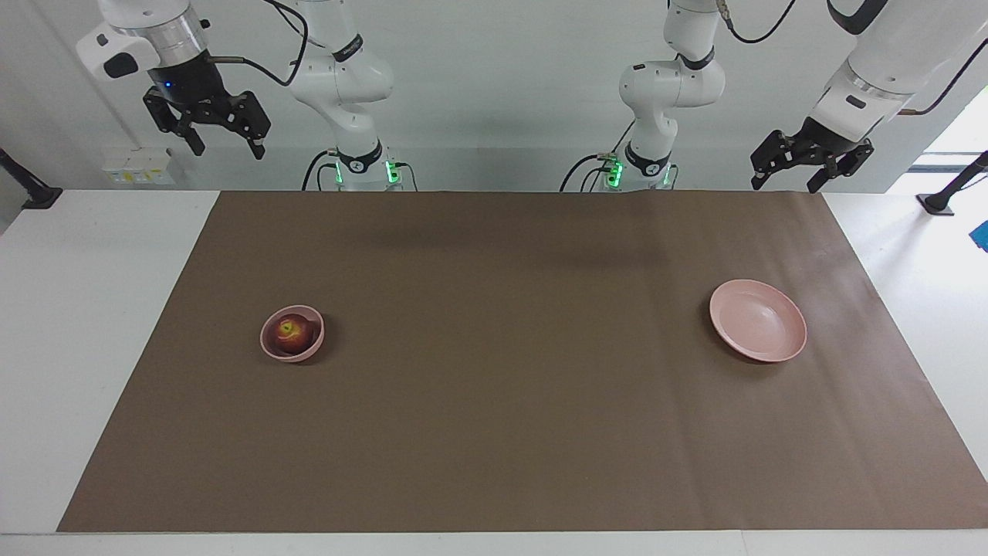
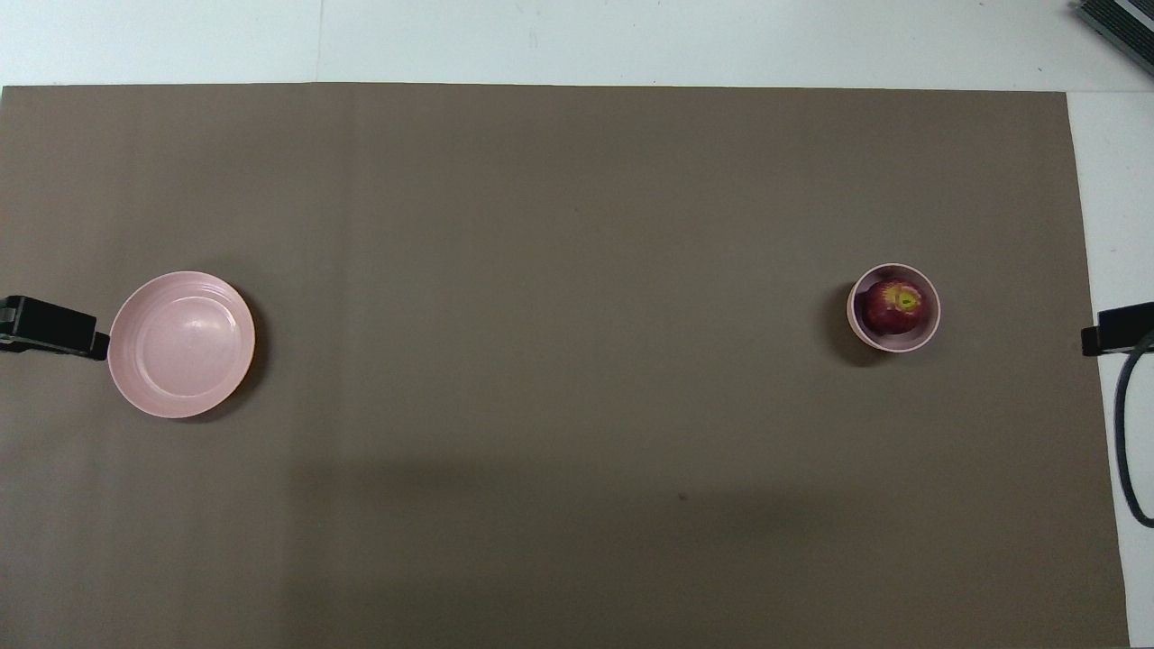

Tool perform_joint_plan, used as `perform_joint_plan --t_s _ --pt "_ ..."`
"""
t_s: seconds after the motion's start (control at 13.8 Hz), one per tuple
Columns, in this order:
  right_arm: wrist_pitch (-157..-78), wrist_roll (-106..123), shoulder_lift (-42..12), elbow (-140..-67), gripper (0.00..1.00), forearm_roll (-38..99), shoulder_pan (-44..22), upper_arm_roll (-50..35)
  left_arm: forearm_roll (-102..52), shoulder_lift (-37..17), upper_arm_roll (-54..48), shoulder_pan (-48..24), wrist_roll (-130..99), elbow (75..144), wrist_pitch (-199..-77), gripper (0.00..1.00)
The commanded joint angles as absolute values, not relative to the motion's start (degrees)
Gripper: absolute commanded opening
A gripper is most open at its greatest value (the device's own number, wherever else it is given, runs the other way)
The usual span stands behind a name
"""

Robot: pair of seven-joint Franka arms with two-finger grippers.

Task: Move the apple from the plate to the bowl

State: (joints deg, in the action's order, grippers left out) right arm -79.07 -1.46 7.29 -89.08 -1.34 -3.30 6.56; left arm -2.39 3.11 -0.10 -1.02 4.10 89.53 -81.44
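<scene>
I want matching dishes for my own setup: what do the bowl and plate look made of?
The bowl and the plate both look like pale pink moulded plastic or melamine with a matte, softly sheened finish; glazed ceramic can't be ruled out. The sign is uniform colour with only dull highlights. The plate shows faint concentric rings.

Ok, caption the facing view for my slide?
Apple in bowl, plate bare, both grippers raised and open.

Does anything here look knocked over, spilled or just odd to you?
Nothing stands out. The apple sits whole inside the bowl, which stands upright on the brown mat. The plate lies flat and bare toward the left arm's end. Both end effectors hang open, raised well clear of the dishes.
</scene>
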Motion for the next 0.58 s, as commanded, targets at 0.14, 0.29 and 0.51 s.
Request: perform_joint_plan --t_s 0.14,0.29,0.51 --pt "-79.5 1.4 10.9 -94.8 1.00 -0.2 -1.1 7.1 -1.9 4.0 -0.2 -0.8 4.6 90.1 -81.0 1.00" --pt "-79.9 1.3 11.0 -94.9 1.00 0.1 -0.6 7.1 -1.9 4.0 -0.3 -0.8 4.5 90.1 -81.0 1.00" --pt "-83.1 1.9 10.3 -94.4 1.00 0.2 -0.7 7.0 -1.9 4.0 -0.2 -0.8 4.5 90.1 -81.0 1.00"
